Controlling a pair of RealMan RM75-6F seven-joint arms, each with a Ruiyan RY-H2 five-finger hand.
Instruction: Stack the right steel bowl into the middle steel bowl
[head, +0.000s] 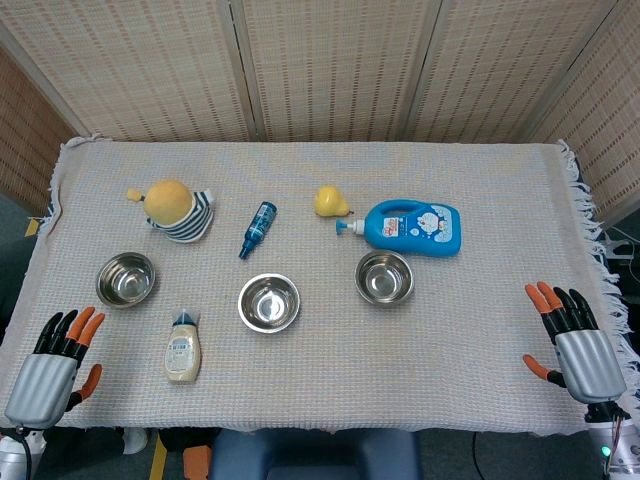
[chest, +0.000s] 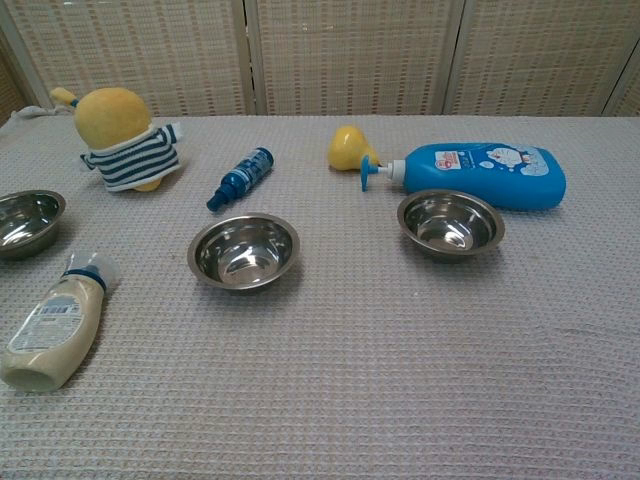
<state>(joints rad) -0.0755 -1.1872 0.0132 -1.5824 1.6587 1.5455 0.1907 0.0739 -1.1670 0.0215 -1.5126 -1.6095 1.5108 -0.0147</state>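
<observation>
The right steel bowl (head: 384, 277) (chest: 450, 223) sits upright on the cloth, just in front of a blue bottle. The middle steel bowl (head: 268, 302) (chest: 243, 251) stands empty to its left, a bowl's width apart. A third steel bowl (head: 126, 279) (chest: 28, 221) is at the left. My right hand (head: 575, 343) hovers over the table's right front corner, fingers spread, holding nothing, well right of the right bowl. My left hand (head: 55, 357) hovers over the left front corner, also spread and empty. Neither hand shows in the chest view.
A blue pump bottle (head: 415, 226) (chest: 485, 175) lies behind the right bowl, beside a yellow pear (head: 331, 201) (chest: 350, 147). A small dark blue bottle (head: 258, 229) (chest: 240, 178), a striped plush duck (head: 179, 209) (chest: 122, 138) and a cream bottle (head: 183, 347) (chest: 55, 322) lie further left.
</observation>
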